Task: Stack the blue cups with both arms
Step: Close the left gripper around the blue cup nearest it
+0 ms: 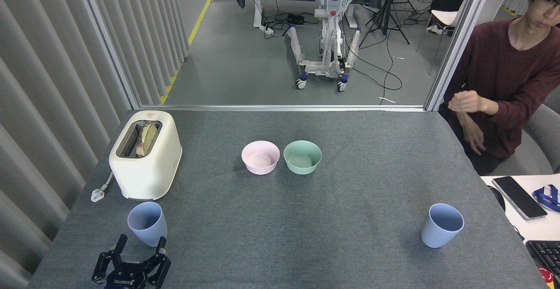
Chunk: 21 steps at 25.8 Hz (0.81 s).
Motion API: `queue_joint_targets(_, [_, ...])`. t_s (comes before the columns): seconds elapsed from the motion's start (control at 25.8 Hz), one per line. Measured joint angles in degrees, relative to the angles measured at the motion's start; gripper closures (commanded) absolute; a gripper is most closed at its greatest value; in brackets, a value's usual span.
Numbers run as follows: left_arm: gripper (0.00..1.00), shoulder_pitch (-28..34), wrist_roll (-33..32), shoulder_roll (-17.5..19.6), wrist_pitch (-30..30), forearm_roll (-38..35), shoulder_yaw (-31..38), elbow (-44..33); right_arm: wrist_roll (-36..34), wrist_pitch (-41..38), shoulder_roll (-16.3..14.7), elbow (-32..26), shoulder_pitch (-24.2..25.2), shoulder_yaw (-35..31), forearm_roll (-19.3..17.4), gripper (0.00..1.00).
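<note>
Left claw [139,246] spread wide just below the left cup [147,224], holding nothing; its arm is cut off by the frame's bottom edge.

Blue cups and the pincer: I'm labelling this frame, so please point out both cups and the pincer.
left blue cup [148,224], head view, outer wall
right blue cup [441,230], head view, outer wall
left pincer [139,246], head view, midway between open fingertips

The bottom edge is cutting off the left gripper [139,248] below its lettering, hiding its arm. The left blue cup [147,223] is covering its base behind those fingers [120,243]. The right edge is cropping the person [503,83], the keyboard [544,256] and the blue-strapped item [547,196].
</note>
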Motion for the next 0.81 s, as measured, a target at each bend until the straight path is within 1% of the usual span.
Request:
queue_joint_targets(0.58, [0.00,-7.16,1.12,1.16,1.03,0.00,-0.27,9.88,0.07,-0.06,0.07,-0.21,-0.03,-0.20,-0.17,0.00])
queue_joint_targets(0.81, [0.00,-11.37,2.35,1.31,1.04,-0.12,-1.03,16.13,0.07,-0.10,0.09,-0.58,-0.09,-0.40,-0.17,0.00])
